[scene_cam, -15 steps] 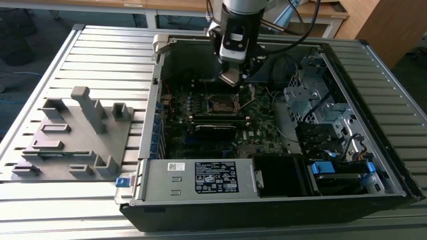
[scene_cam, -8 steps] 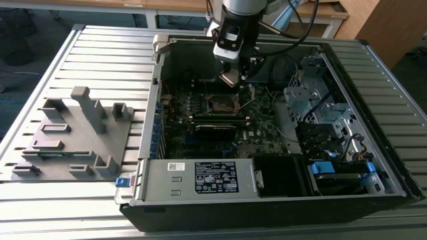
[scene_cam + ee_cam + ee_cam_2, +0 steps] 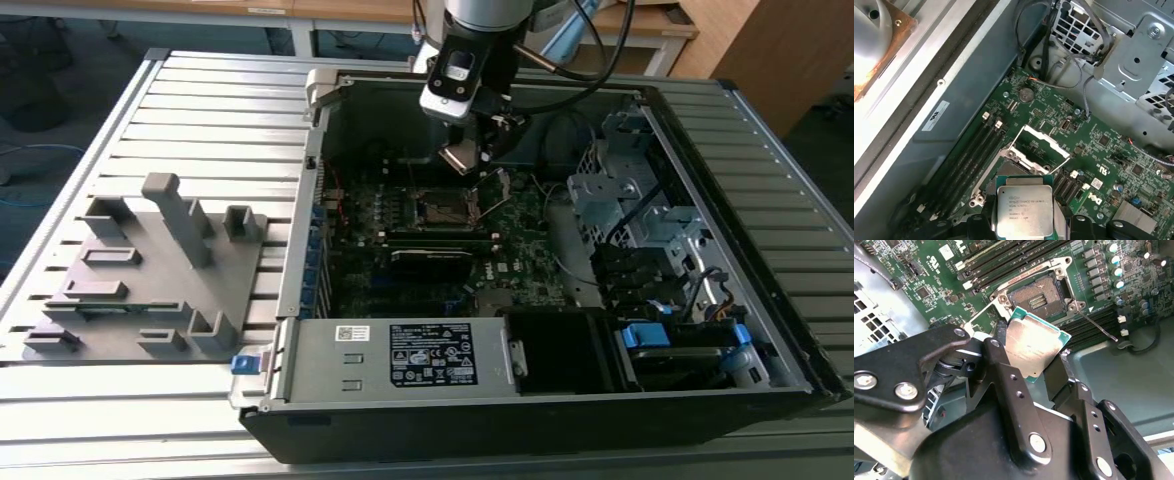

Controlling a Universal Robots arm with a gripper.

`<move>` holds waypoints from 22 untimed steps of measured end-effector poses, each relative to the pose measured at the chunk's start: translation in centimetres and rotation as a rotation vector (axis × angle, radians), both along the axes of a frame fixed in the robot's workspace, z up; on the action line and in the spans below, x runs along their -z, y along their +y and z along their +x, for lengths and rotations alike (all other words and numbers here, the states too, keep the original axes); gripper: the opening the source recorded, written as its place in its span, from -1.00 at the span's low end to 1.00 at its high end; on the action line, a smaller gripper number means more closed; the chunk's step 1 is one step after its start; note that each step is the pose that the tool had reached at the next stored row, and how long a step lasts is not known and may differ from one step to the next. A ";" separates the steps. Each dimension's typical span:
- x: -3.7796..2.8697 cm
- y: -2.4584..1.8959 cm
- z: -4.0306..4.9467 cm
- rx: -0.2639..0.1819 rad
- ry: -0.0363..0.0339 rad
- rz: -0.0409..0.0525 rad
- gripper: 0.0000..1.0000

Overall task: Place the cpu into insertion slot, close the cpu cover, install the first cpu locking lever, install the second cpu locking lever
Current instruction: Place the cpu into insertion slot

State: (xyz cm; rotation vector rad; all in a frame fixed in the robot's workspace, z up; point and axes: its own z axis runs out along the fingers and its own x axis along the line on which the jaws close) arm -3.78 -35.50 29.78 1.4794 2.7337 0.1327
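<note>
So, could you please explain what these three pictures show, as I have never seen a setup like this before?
A robot arm works over an open computer case lying on a slatted metal table; a grey fixture block lies beside it. The exterior view looks on from off the arm; both wrist views come from cameras riding near the arm's wrist. The arm's jaws are shut on the cpu, a flat silver square chip, holding it above the green motherboard. The insertion slot is bare, and the cpu cover stands hinged open, so the chip is not yet seated.
</note>
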 end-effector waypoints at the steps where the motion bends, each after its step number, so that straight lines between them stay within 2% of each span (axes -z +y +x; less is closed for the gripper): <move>1: 0.00 0.00 0.00 0.000 0.0000 0.0000 0.08; 5: 0.01 0.00 0.00 0.010 -0.0001 0.0001 0.08; 10: 0.04 0.00 0.00 0.070 0.0000 0.0001 0.08; 22: 0.04 0.00 0.00 0.073 0.0000 0.0002 0.08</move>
